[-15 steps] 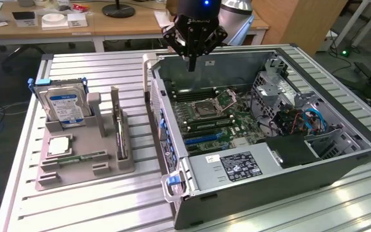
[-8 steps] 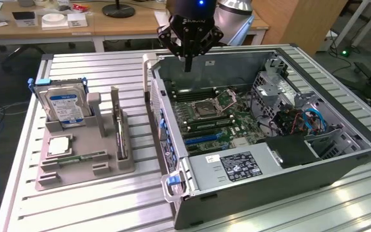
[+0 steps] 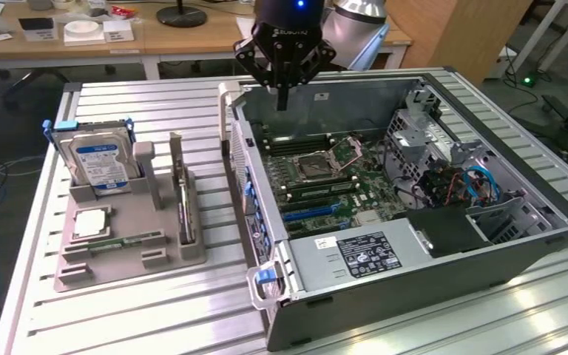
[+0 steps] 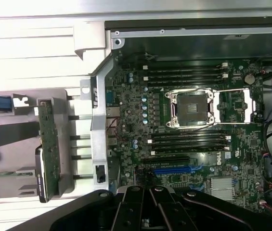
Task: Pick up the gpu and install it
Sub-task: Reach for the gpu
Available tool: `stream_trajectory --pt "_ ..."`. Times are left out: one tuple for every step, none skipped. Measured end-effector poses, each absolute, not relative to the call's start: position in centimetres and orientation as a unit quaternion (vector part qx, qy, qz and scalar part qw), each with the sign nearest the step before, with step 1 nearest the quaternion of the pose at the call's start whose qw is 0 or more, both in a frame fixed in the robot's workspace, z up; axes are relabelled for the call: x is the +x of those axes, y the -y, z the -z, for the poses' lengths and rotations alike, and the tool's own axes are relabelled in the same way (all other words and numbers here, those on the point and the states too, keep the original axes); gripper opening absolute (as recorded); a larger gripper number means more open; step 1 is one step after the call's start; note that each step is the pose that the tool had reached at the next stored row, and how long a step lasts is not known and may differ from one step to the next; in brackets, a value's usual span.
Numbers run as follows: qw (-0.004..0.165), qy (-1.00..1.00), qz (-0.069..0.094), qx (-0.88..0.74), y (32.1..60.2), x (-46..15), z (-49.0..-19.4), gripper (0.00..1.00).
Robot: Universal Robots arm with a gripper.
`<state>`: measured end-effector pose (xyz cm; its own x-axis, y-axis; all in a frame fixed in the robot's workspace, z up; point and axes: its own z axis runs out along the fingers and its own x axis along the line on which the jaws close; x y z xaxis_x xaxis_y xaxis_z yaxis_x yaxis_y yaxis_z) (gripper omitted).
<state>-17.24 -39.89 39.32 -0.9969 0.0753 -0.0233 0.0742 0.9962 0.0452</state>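
The gpu point(image 3: 180, 194) is a thin dark card standing on edge in a slot of the grey holder tray point(image 3: 156, 255), at the exterior view's left of the open computer case point(image 3: 481, 244). From the wrist camera the gpu point(image 4: 48, 147) appears edge-on beside the case wall. My gripper point(image 3: 282, 102) hangs over the motherboard point(image 3: 313, 177), well away from the card. Its fingers point(image 4: 143, 199) are shut together with nothing between them.
A silver hard drive point(image 3: 97, 159) with a blue-white label stands in the tray's far end, with a square chip point(image 3: 91, 222) and a green memory stick point(image 3: 126, 240) lying nearer. Inside the case are a blue slot point(image 4: 172, 170), a power supply point(image 3: 363, 253) and cables point(image 3: 461, 185).
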Motion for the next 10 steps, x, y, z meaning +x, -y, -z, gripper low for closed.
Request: stream_trajectory --pt "0.012 -0.999 -0.022 0.037 39.9 -17.4 -39.3 0.11" --pt "0.012 -0.999 -0.022 0.037 39.9 -17.5 -39.3 0.11" --pt "0.012 -0.999 -0.022 0.037 39.9 -17.6 -39.3 0.11" --pt "0.012 -0.999 -0.022 0.037 39.9 -17.7 -39.3 0.11" --pt "0.012 -0.999 -0.022 0.037 39.9 -17.9 -39.3 0.11" --pt "0.012 -0.999 -0.022 0.037 39.9 -18.0 -39.3 0.11" --pt "0.012 -0.999 -0.022 0.037 39.9 -18.1 -39.3 0.11" --pt "0.013 -0.999 -0.022 0.037 39.9 -18.2 -39.3 0.11" --pt "0.013 -0.999 -0.022 0.037 39.9 -18.3 -39.3 0.11" --pt "0.012 -0.999 -0.022 0.037 39.9 -18.5 -39.3 0.11"
